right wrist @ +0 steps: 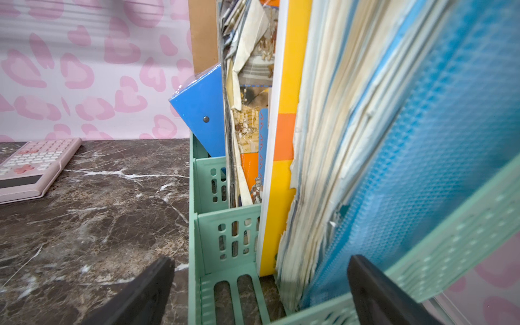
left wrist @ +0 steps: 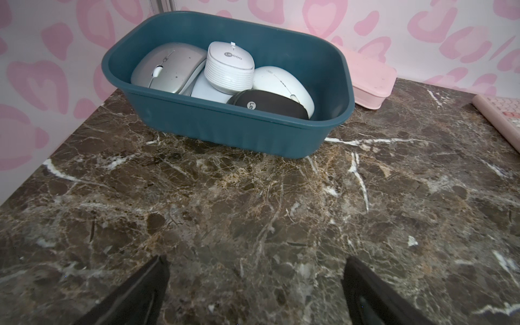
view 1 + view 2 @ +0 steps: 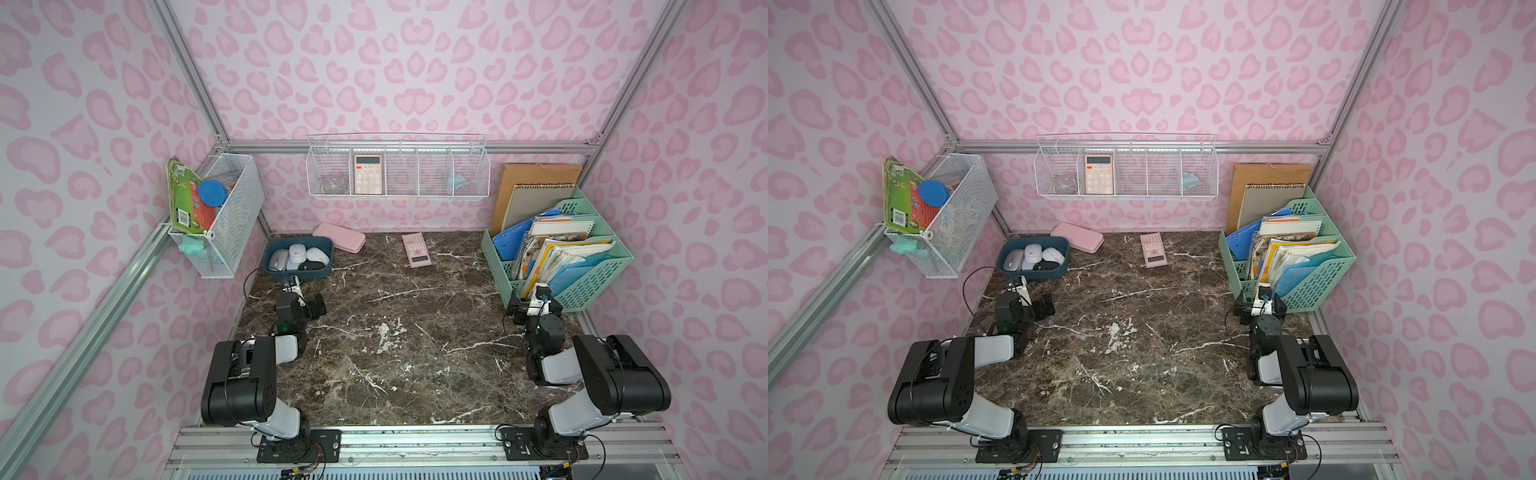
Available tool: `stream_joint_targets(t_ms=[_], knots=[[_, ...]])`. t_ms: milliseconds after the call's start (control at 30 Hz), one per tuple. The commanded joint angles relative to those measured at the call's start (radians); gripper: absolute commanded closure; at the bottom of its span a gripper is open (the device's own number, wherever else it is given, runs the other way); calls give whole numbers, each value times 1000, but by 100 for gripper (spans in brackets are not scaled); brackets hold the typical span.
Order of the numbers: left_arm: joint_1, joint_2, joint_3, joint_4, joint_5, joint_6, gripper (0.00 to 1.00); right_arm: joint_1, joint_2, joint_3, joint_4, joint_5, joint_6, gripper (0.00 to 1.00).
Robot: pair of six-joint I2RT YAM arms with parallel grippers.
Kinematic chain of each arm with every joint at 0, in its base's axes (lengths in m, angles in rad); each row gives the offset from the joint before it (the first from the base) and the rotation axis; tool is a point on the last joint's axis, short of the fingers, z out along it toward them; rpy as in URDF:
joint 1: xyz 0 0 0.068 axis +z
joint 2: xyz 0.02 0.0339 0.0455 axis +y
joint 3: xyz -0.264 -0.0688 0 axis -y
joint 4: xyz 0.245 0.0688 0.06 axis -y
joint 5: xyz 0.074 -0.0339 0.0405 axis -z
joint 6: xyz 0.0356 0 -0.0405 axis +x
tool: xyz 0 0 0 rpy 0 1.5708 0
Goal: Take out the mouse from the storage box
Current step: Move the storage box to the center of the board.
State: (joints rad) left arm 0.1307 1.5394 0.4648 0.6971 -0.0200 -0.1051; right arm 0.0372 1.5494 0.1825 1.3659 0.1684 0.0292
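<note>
my left gripper (image 2: 257, 261) spread | box (image 2: 239, 132) ahead, black mouse (image 2: 267, 104) beside pale mice (image 2: 229, 67) | my right gripper (image 1: 261, 260) spread, its wrist view shows rack (image 1: 228, 233), not box

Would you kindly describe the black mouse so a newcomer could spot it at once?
At the far left corner of the marble table stands the teal storage box. Inside, against its near wall, lies the black mouse. The other mice are all white or silver.
</note>
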Motion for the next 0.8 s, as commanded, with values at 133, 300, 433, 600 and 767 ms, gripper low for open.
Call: stream_joint_targets(t_ms=[133, 300, 433, 600, 767], knots=[[-8, -57, -8, 2, 90, 81, 1, 48, -187, -14, -125, -48, -102, 0], [-134, -276, 53, -236, -90, 84, 1, 297, -415, 43, -333, 40, -242, 0], [-172, -417, 144, -417, -78, -136, 0, 362, -568, 170, -600, -119, -129, 0], [-158, -384, 475, -1003, -288, -668, 1, 361, -661, 224, -725, -143, 17, 0], [-109, -240, 665, -1095, -123, -610, 1, 332, -711, 163, -817, 78, 339, 0]])
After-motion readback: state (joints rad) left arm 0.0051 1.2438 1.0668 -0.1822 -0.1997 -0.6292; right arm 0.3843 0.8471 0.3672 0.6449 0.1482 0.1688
